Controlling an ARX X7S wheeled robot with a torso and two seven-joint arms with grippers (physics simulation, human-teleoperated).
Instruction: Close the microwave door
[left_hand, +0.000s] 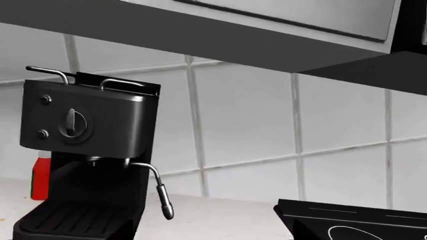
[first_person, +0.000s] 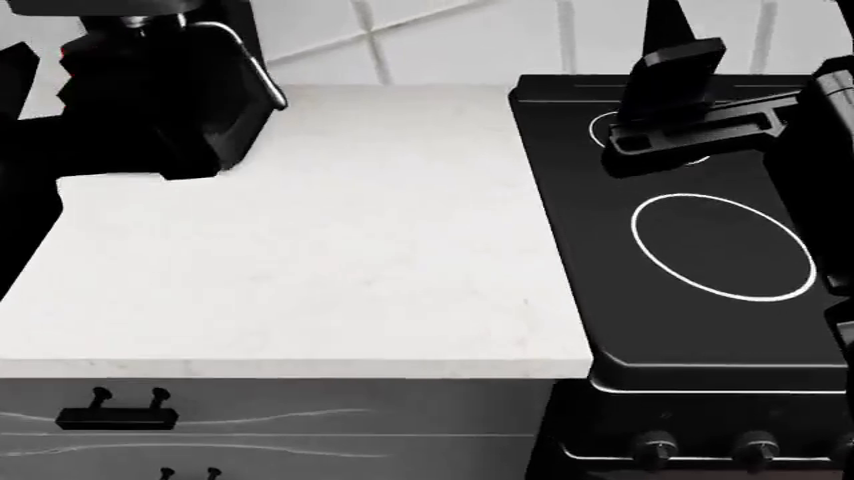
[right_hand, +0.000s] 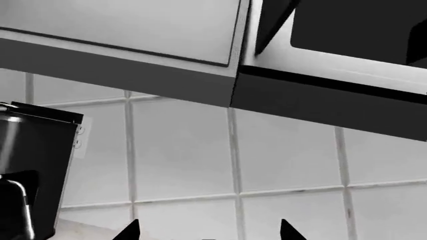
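Observation:
The microwave (right_hand: 333, 55) hangs high on the wall beside a grey cabinet, seen from below in the right wrist view. It shows a pale front with a black panel (right_hand: 353, 25) and a dark underside. I cannot tell how its door stands. The head view does not reach it. My right gripper (right_hand: 208, 232) is open, two black fingertips (right_hand: 130, 231) wide apart with only tiled wall between them. In the head view the right arm (first_person: 694, 125) is raised over the stove. My left arm (first_person: 27, 160) is a black mass at the left; its fingertips show wide apart in the left wrist view.
A black espresso machine (left_hand: 80, 150) with a steam wand (left_hand: 163, 197) stands at the counter's back left, a red bottle (left_hand: 41, 177) behind it. A black stove (first_person: 694, 260) lies right of the white counter (first_person: 307, 240). Drawers (first_person: 120, 412) run below.

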